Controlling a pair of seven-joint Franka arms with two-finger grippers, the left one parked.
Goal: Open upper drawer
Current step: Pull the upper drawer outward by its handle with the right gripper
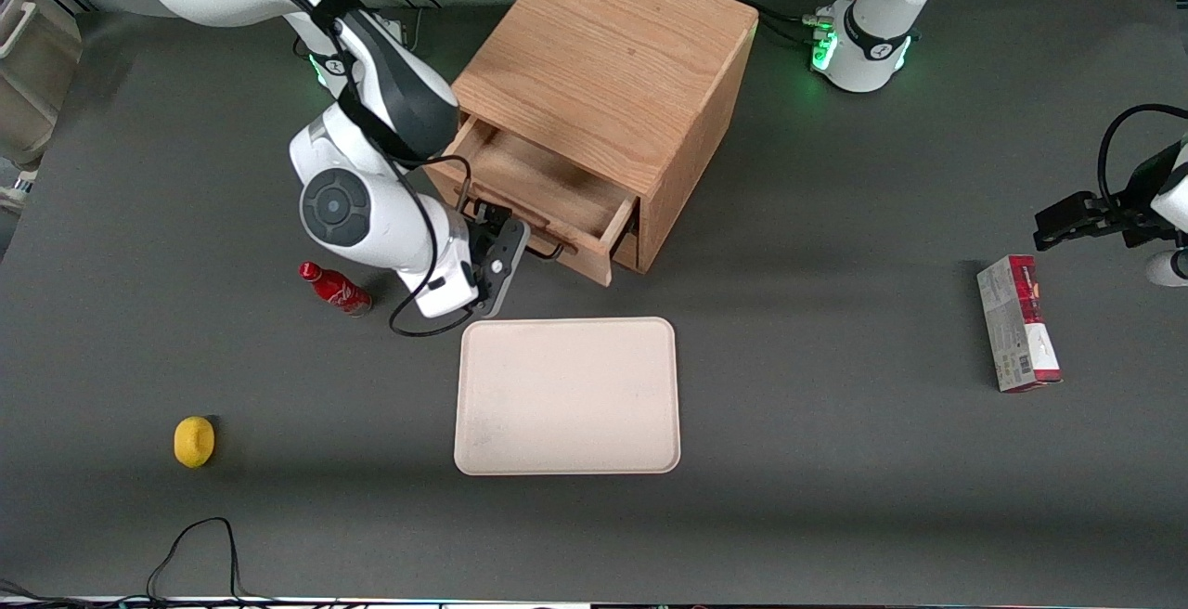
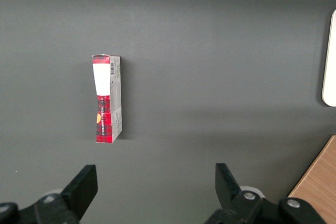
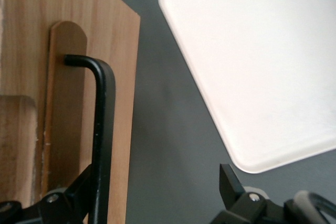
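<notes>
The upper drawer of the box-shaped oak cabinet stands pulled out toward the front camera, exposing a shallow, plain-wood interior. Its thin black wire handle — a round bar with a rounded bend — stands off the drawer front on a darker wooden backing strip with a rounded end.

The gripper sits directly in front of the drawer face, at the handle. In the right wrist view its fingers are spread wide: one dark fingertip hangs over the grey desk, well apart from the bar, while the other lies just beside the bar. Whether that finger touches the handle cannot be told; nothing appears clamped.

A rectangular cream tray with rounded corners and a low raised rim lies flat on the desk, nearer the front camera than the cabinet. A small red bottle lies beside the working arm, and a yellow, rounded lemon-like object sits nearer the camera. A red-and-grey carton rests toward the parked arm's end.
</notes>
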